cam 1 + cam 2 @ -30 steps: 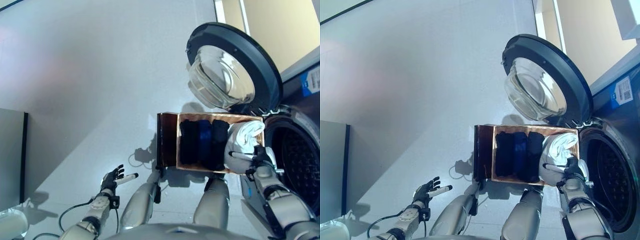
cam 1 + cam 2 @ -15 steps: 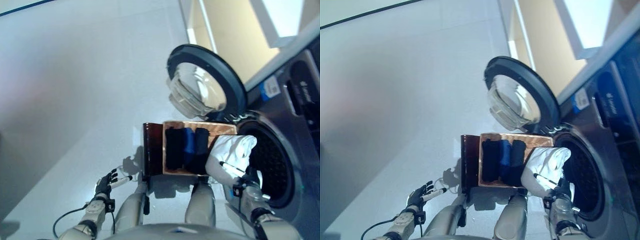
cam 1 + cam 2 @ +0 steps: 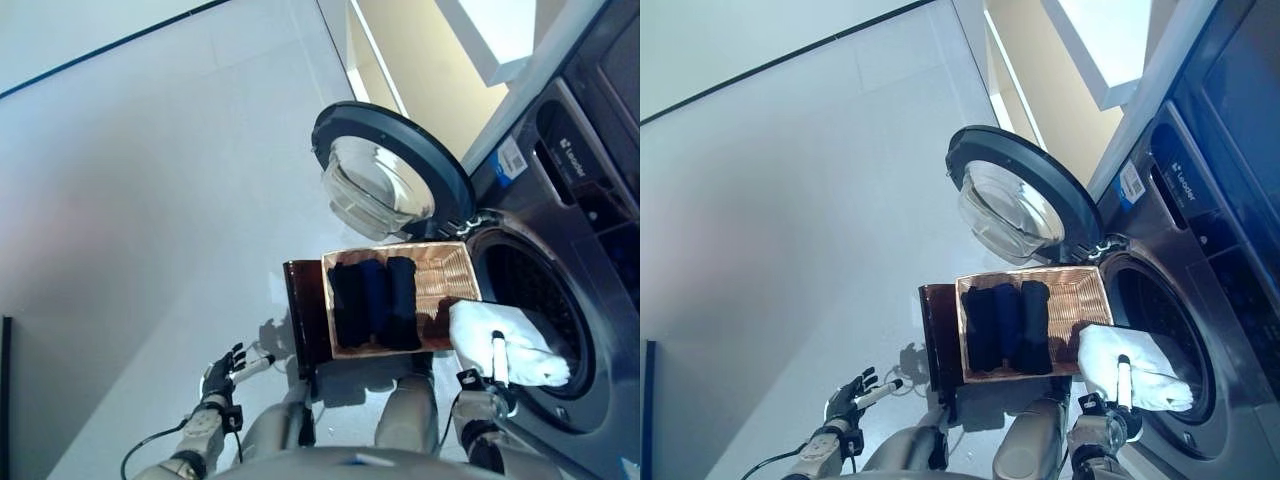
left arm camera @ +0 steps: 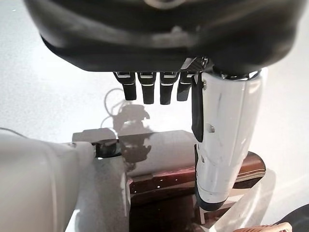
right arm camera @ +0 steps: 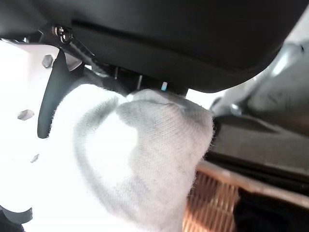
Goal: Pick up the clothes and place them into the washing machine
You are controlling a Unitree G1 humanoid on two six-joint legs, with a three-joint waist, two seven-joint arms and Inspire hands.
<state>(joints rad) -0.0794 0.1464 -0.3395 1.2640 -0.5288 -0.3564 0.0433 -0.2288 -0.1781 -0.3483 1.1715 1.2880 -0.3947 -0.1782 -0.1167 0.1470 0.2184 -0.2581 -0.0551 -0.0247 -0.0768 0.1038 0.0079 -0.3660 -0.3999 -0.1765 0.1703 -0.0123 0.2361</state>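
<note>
My right hand [image 3: 492, 368] is shut on a white cloth [image 3: 500, 338], held at the lower rim of the washing machine's round opening [image 3: 530, 300]; the cloth [image 5: 145, 159] bulges from under the fingers in the right wrist view. Beside it stands a wicker basket [image 3: 445, 275] holding three rolled dark clothes [image 3: 375, 300], two black and one dark blue. The machine's glass door [image 3: 385, 180] hangs open above the basket. My left hand [image 3: 222, 375] is low at the left over the floor, fingers relaxed and empty, with the fingertips [image 4: 154, 92] straight in the left wrist view.
A dark brown panel [image 3: 303, 315] stands against the basket's left side. Grey floor [image 3: 150, 200] spreads to the left. A beige wall and a white ledge [image 3: 480, 40] rise behind the dark machine front [image 3: 590, 110].
The camera has swung toward the machine. My right hand has carried the white cloth from over the basket's right end to the drum opening. The left hand stays low and idle.
</note>
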